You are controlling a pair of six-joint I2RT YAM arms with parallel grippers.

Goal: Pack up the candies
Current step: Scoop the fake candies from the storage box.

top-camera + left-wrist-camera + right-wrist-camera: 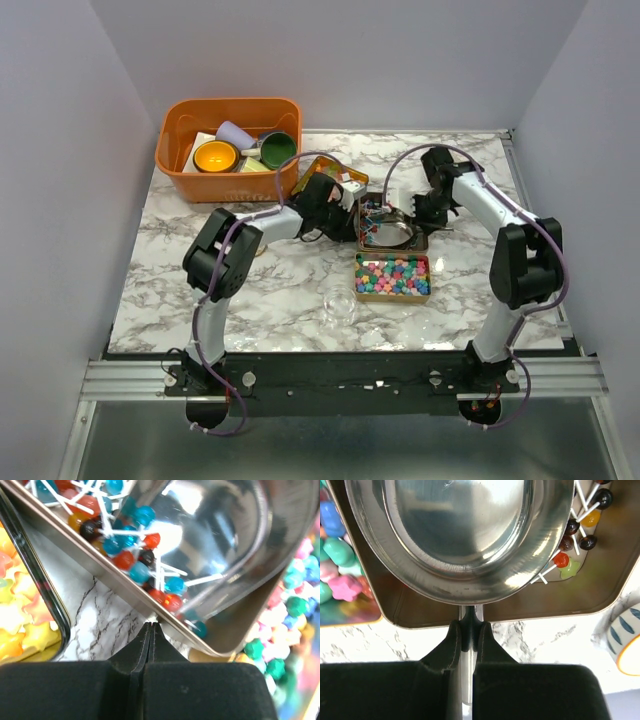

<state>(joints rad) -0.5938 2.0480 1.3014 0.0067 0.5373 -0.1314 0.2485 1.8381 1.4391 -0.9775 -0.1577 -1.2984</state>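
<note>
Three open tins lie mid-table. The middle tin (421, 241) holds red, blue and dark candies on white sticks (131, 555), also seen in the right wrist view (580, 530). The near tin holds bright pink, blue and green candies (392, 277). The far tin holds pastel yellow and orange candies (322, 168). My right gripper (470, 617) is shut on the handle of a steel scoop (460, 535) that lies over the middle tin. My left gripper (151, 625) is shut, with its tips against the middle tin's outer rim (120, 587).
An orange bin (228, 110) with bowls and a cup stands at the back left. A small clear glass (342, 308) stands near the front, left of the bright candies. A white cup with blue stripes (626, 640) is beside the middle tin.
</note>
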